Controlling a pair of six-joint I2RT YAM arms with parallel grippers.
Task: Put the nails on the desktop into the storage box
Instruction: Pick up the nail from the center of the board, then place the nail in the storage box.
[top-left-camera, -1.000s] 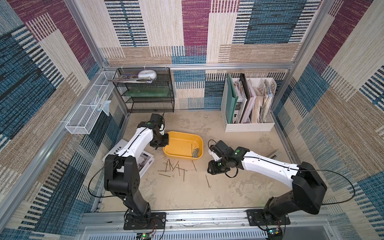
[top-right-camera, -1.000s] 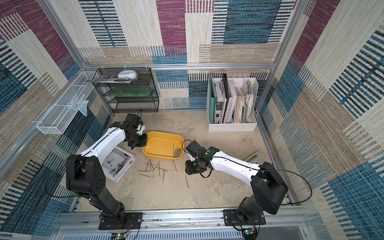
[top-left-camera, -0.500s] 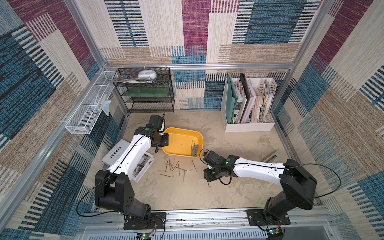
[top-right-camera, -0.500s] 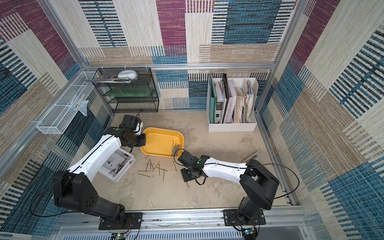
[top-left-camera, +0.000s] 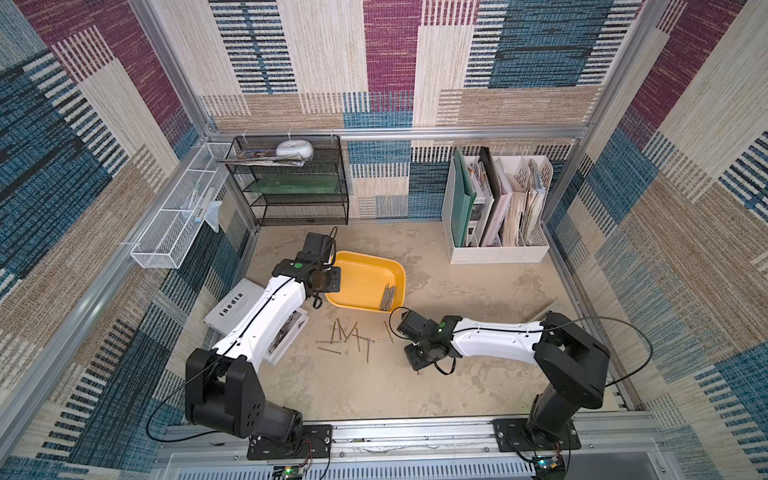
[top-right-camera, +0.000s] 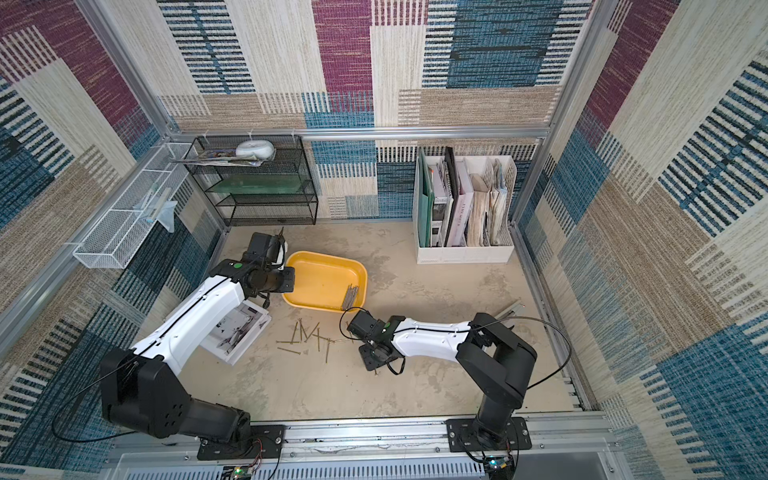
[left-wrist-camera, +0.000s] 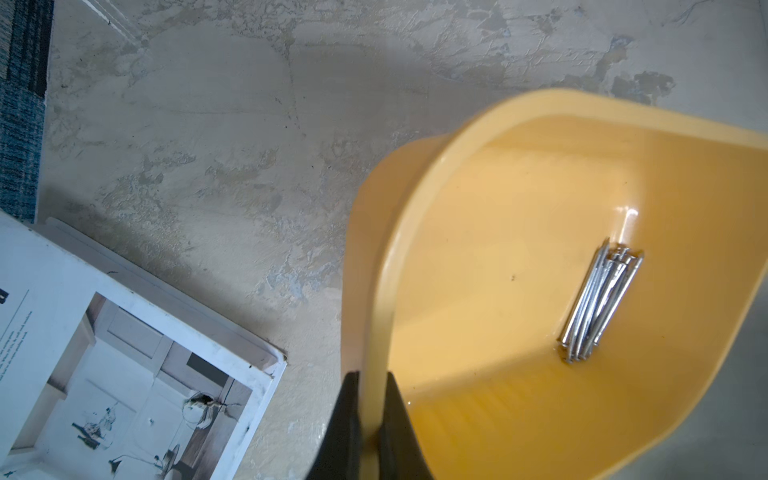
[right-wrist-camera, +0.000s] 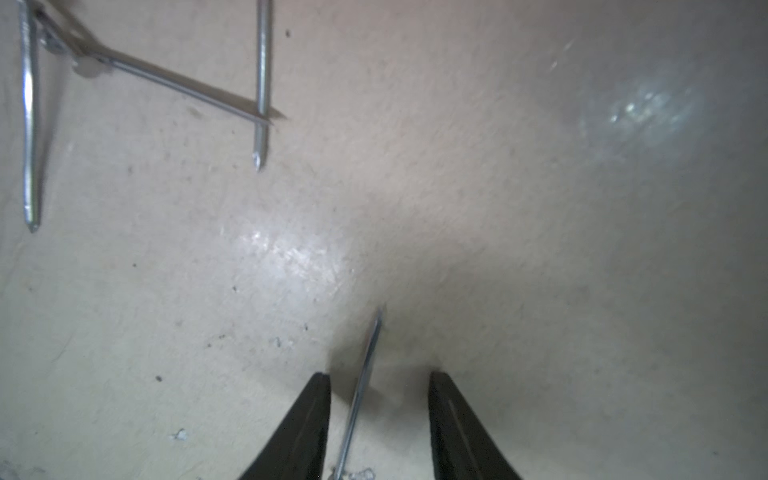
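Where both top views look down on the desktop (top-left-camera: 457, 291), you see the yellow storage box (top-left-camera: 361, 272) near its middle. Your left gripper (top-left-camera: 332, 279) is at the rim of the box's left end, and a bundle of nails (top-left-camera: 388, 297) lies inside against the opposite wall. The loose nails (top-left-camera: 353, 336) are scattered on the desktop just in front of the box. Your right gripper (top-left-camera: 415, 365) points down at the desktop just to their right.

In the left wrist view, your left gripper is clamped on the box's rim, one finger outside the wall and one inside. An open magazine (left-wrist-camera: 124, 365) lies near.

In the right wrist view, your right gripper is released. Its jaws stand apart on either side of a lone nail (right-wrist-camera: 365, 374) lying on the desktop, which sits nearer one finger. Three more nails lie well apart from it.
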